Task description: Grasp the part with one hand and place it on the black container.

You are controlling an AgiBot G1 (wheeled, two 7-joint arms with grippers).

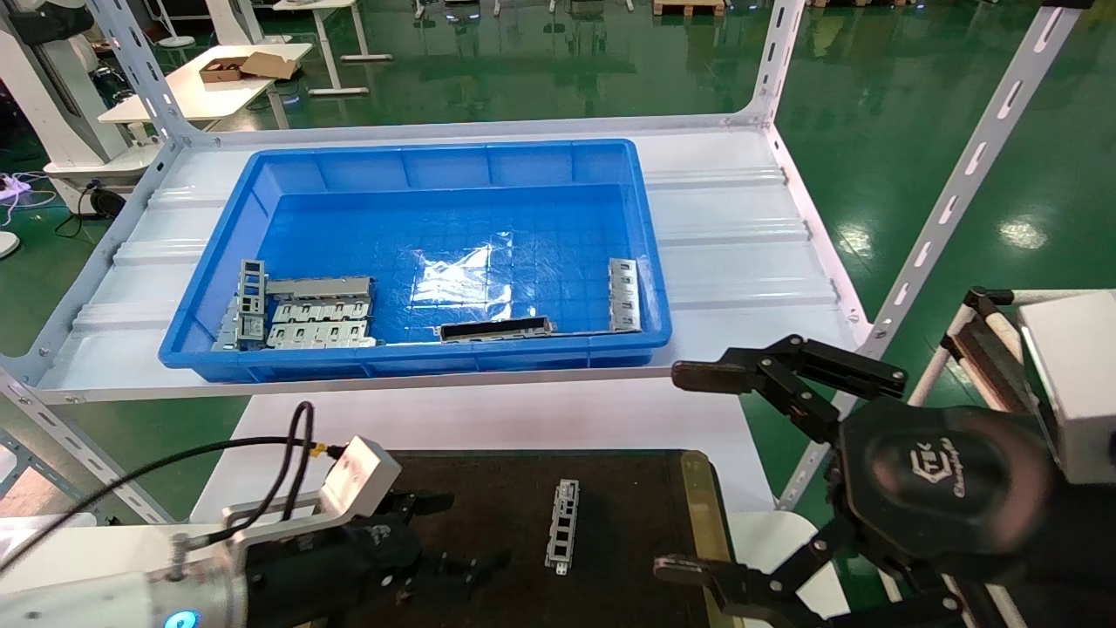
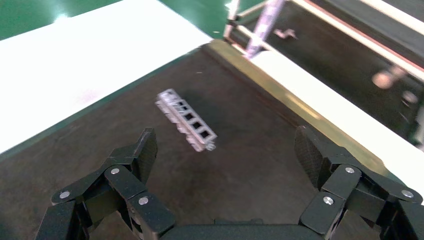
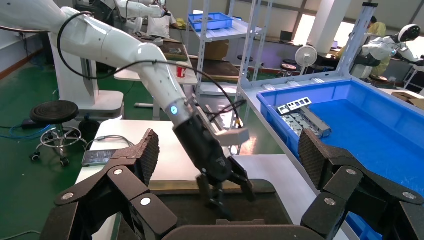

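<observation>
Part [image 1: 563, 525] flat on black container [image 1: 628, 488], left tool [image 1: 453, 532] spread and empty just beside it, right tool [image 1: 697, 475] spread off the container's right edge; risk: sweeping fingers nudging part off.

Left arm: white forearm with a blue glowing ring, reaching in low over the near left part of the black container [image 1: 488, 497].
Left hand [image 1: 436, 532]: black, jointed fingers [image 2: 140, 155] spread apart, holding nothing, palm facing the black container's surface.
Left wrist: carries a small white box on a bracket, with a black cable running from it.
Right arm: off the black container's right side, raised above its level.
Right hand [image 1: 750, 471]: black, fingers [image 1: 706, 377] spread wide, holding nothing.
</observation>
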